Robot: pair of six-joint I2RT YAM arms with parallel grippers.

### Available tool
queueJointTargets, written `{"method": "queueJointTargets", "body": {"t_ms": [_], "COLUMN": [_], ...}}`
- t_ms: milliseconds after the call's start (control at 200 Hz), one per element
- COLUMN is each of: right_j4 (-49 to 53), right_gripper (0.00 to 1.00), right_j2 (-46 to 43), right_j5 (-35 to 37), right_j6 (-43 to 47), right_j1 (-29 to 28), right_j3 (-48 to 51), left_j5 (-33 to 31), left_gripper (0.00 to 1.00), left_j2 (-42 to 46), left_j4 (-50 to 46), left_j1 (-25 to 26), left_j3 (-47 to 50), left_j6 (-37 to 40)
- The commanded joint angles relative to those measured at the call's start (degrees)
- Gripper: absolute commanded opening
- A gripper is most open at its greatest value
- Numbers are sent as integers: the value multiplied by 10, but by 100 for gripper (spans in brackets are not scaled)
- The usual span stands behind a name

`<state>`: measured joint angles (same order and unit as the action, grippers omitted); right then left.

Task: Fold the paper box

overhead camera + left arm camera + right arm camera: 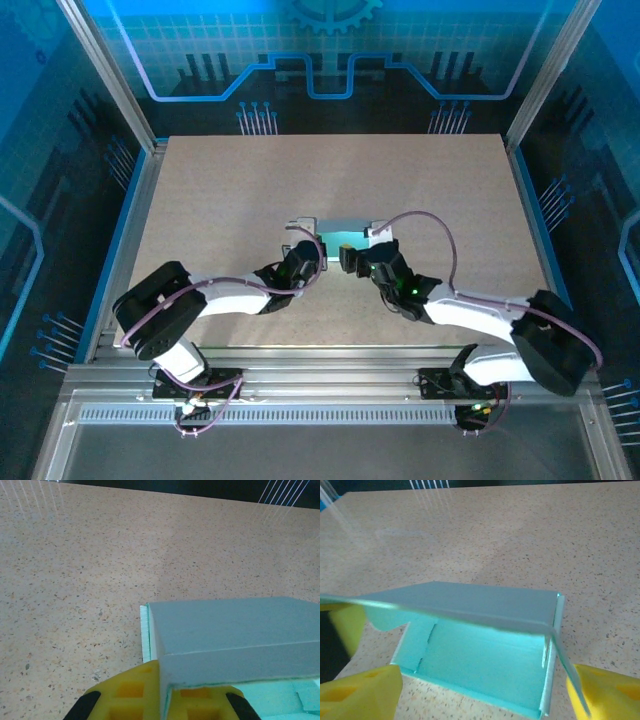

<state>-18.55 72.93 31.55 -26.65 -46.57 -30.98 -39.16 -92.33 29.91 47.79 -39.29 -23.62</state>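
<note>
Two pincers met at the paper box [341, 238], which sat near the middle of the worktop [230, 190], one panel tilted over its open inside. The left pincer [160, 692] was clamped on the lid's left side flap. The right pincer [485, 695] stood spread wide, just beside the box.

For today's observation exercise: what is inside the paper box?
The paper box shows a bare mint floor and side walls; nothing lies there. Its half-closed lid hides the back part.
</note>
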Motion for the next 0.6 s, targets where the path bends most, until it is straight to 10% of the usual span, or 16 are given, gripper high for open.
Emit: {"method": "queueJointTargets", "body": {"t_ms": [0, 345, 595], "right_j4": [59, 194, 269], "right_gripper": [89, 90, 91], "right_j2": [-61, -244, -171], "right_j5": [-16, -135, -306], "right_j6": [-2, 12, -71], "right_j1": [-3, 75, 188], "right_j3": [22, 18, -105], "left_j5": [9, 19, 19], "left_gripper": [0, 0, 0], "left_j2": [-17, -33, -35], "left_j4": [14, 11, 19], "left_j1": [3, 2, 1], "left_j3": [-21, -33, -24], "left_j6": [8, 15, 21]}}
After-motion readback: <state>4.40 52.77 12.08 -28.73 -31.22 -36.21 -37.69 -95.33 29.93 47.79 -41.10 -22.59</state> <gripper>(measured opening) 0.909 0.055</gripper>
